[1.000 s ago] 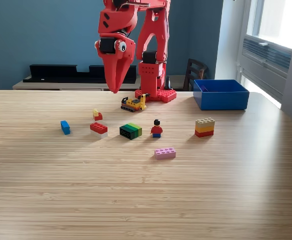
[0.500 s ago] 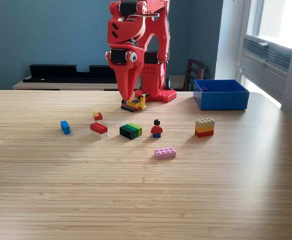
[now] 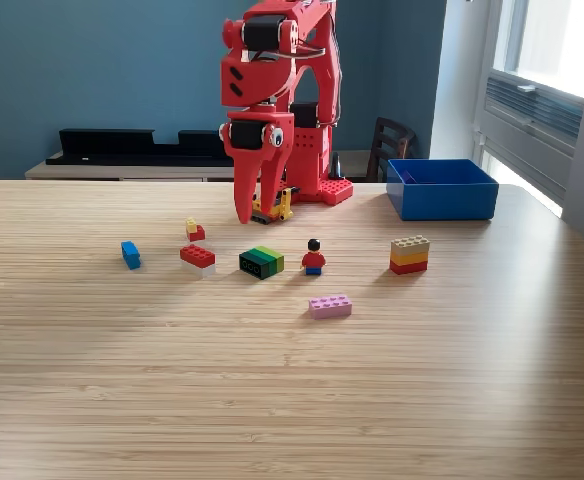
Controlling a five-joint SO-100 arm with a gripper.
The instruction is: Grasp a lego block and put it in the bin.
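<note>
Gripper (image 3: 256, 212) lowered, open, in front of yellow vehicle (image 3: 270, 208).

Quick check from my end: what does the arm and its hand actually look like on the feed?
The arm is bright red printed plastic with black motor blocks at the joints and thin dark cables along its upper links. Its hand is a long tapering red beak shape, with a white round googly-eye marking near the wrist. The base is red too.
</note>
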